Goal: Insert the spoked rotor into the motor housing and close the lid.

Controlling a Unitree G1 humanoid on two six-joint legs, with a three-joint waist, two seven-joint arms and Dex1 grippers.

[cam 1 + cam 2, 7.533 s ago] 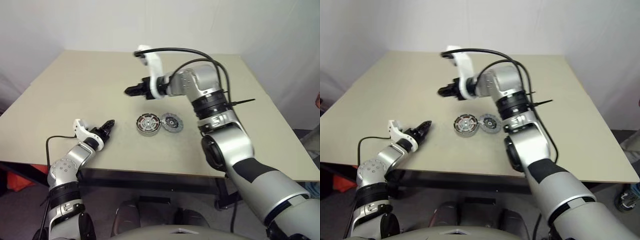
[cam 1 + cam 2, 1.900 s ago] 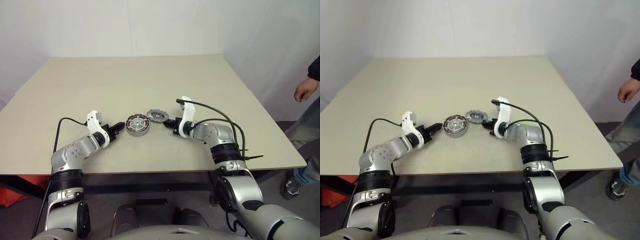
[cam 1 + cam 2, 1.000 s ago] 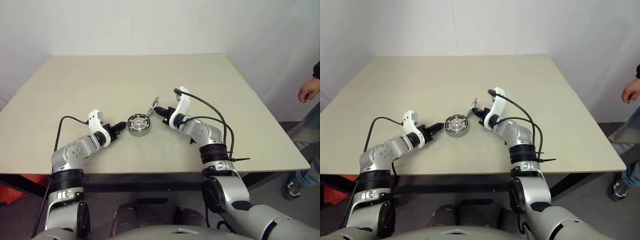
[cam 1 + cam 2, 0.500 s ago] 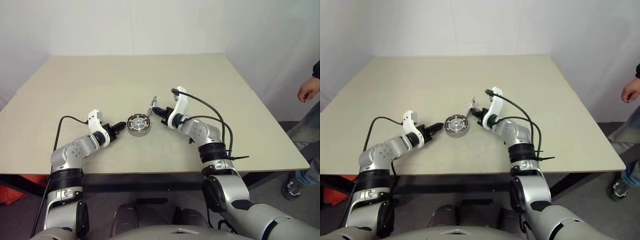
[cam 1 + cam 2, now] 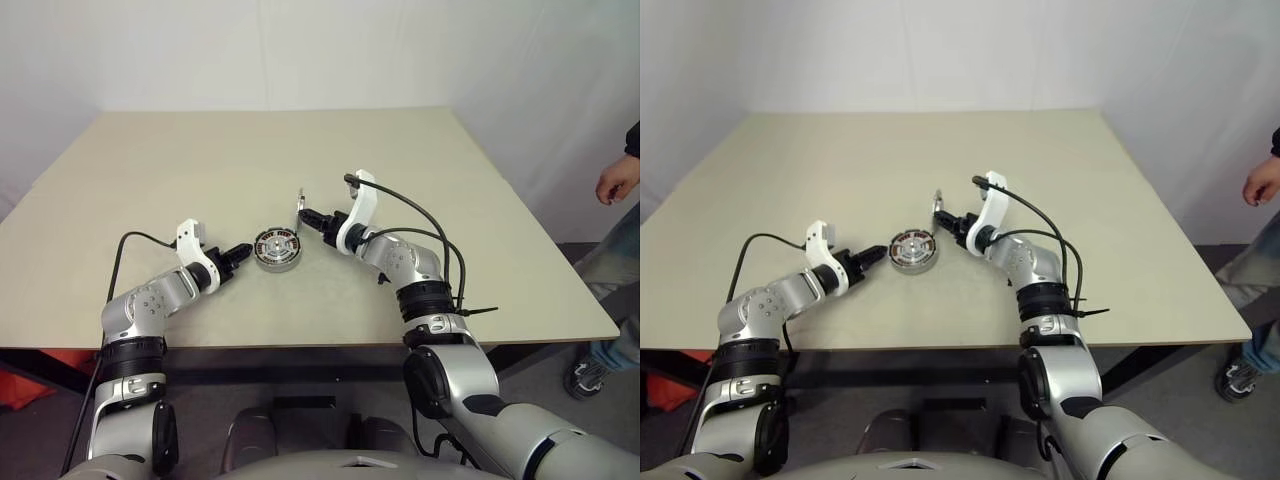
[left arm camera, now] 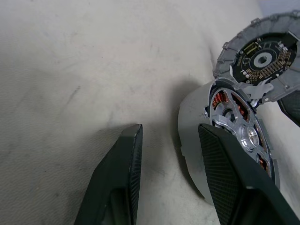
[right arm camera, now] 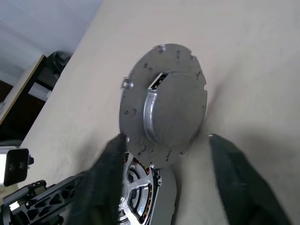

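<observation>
lid on edge over the far rim of the housing, right claw just to the right of it

the lid [image 5: 300, 203] stood nearly upright, its flat faces turned sideways, its lower rim at or just above the far-right rim of the motor housing [image 5: 277, 249] on the table [image 5: 150, 170]; contact could not be told. the right gripper [image 5: 311, 217] sat just beside it, its fingers spread in the wrist view with the lid between them, no firm pinch visible. the left gripper [image 5: 238, 256] was half open, one finger [image 6: 220, 173] against the housing's near wall, bracing it. the spoked rotor [image 6: 234, 119] already lay inside the cup. the lid needed tipping flat toward the left arm.
</observation>
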